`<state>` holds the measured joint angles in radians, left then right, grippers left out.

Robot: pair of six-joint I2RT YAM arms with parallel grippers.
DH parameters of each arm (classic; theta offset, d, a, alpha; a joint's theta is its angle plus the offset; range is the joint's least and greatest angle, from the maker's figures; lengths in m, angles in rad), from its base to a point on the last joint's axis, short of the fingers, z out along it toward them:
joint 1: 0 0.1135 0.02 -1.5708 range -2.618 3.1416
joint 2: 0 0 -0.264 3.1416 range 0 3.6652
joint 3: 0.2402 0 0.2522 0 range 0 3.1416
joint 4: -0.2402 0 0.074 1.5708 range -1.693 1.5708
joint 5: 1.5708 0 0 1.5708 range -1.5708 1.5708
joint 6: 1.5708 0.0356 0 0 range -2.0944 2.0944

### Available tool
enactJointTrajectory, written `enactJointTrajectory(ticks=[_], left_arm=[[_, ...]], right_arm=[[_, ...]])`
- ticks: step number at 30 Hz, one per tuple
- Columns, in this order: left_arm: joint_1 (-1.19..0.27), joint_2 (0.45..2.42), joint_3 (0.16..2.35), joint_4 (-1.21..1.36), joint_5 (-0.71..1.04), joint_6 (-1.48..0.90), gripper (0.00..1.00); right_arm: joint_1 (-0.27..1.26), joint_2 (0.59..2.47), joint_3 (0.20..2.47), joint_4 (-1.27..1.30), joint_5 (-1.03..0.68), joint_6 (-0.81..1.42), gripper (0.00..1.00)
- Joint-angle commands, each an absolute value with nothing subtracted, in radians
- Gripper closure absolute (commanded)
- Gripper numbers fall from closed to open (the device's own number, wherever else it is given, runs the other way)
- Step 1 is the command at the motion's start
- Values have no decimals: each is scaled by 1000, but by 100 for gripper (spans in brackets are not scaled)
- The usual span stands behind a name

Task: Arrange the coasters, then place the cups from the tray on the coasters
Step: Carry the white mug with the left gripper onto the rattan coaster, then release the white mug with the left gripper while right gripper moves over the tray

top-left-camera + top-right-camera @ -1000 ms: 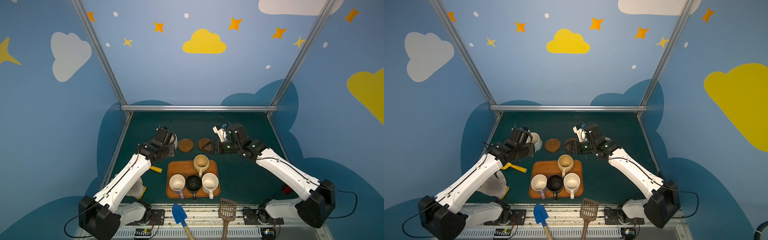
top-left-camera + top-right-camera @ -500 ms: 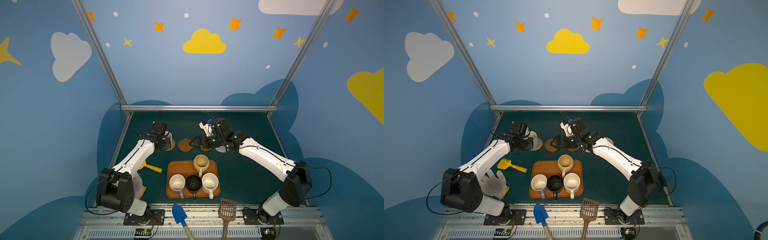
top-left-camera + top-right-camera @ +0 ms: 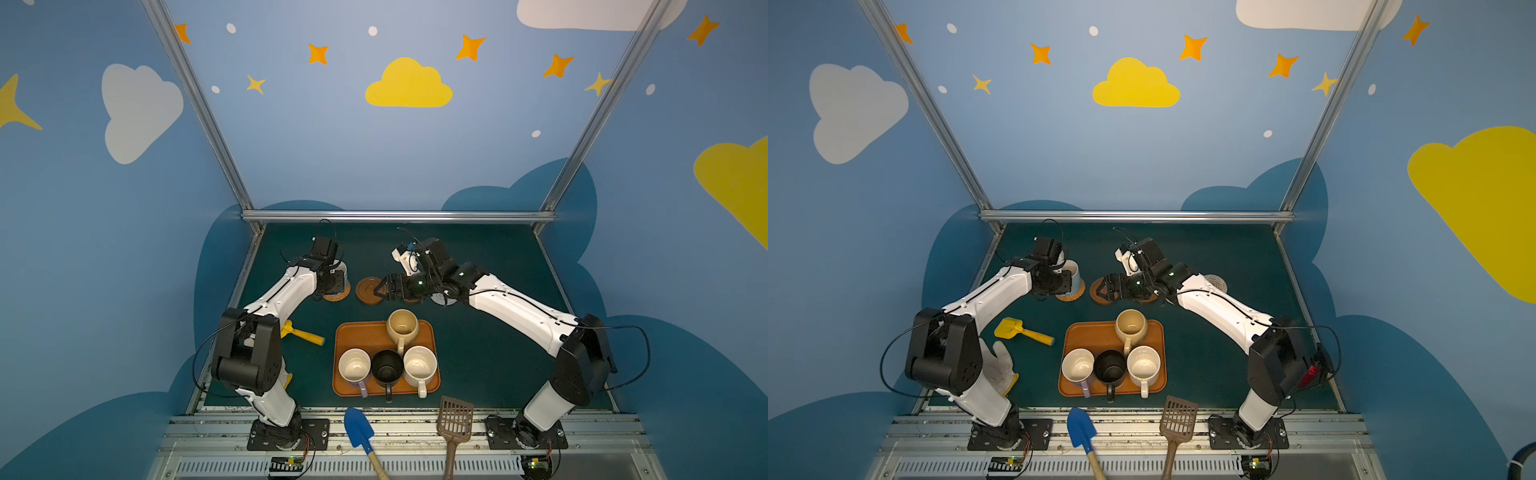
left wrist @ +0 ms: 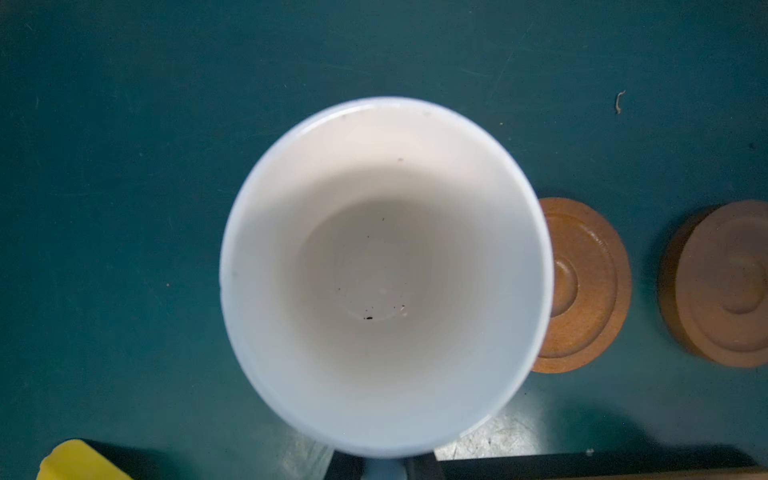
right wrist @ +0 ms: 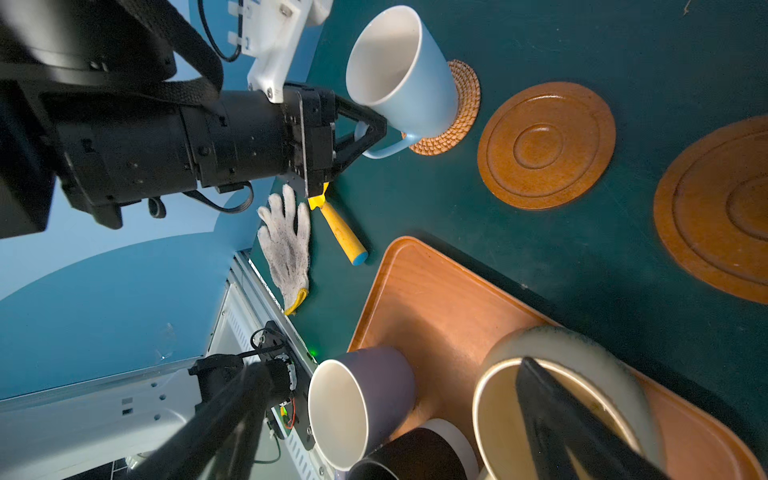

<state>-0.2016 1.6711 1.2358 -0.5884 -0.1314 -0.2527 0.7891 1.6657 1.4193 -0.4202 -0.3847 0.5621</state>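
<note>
At the woven coaster (image 5: 461,104), the left gripper (image 5: 374,133) pinches the handle of the blue mug (image 5: 399,75); an off-centre release could tip it. The empty, wide-open right gripper (image 3: 380,290) might nudge the wooden coaster (image 5: 546,145).

Both top views: soft, even overhead light. Walls (image 3: 124,249) bright, dark table (image 3: 498,249) dimmer, shadows short and faint. Straight lines stay straight toward the frame edges.
Left wrist view: light blue mug (image 4: 386,274) rim soft; brown coaster (image 4: 723,286) at the edge smeared, possibly motion blur.
Right wrist view: mid-field crisp; tan-yellow mug (image 5: 590,353) nearest the lens slightly soft.
</note>
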Motion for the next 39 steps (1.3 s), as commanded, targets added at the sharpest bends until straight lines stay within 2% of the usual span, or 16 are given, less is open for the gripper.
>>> enactJointTrajectory(ticks=[1,15,18,21,27,28,29,32,35,37,39], left_arm=[[-190,1660,1266,-533,-140,-212,96],[-189,1686,1250,-540,-156,-215,96],[-189,1690,1252,-537,-164,-212,92],[-189,1688,1247,-547,-164,-216,81],[-184,1670,1221,-525,-164,-229,79],[-183,1672,1223,-529,-164,-225,76],[-183,1674,1224,-533,-168,-225,69],[-182,1663,1219,-531,-175,-225,64],[-181,1650,1223,-542,-182,-231,53],[-181,1636,1225,-560,-201,-242,43],[-181,1611,1235,-597,-228,-259,26]], right_arm=[[788,1678,1425,-421,-392,563,7],[785,1677,1424,-431,-389,557,7],[783,1677,1429,-438,-388,553,7],[782,1674,1430,-446,-385,548,7],[778,1670,1432,-455,-378,542,7],[778,1669,1432,-454,-379,541,7],[778,1669,1432,-457,-382,541,7],[776,1665,1427,-459,-379,541,7],[778,1659,1426,-474,-366,536,7],[788,1653,1436,-525,-319,521,7],[799,1636,1436,-606,-235,521,7]])
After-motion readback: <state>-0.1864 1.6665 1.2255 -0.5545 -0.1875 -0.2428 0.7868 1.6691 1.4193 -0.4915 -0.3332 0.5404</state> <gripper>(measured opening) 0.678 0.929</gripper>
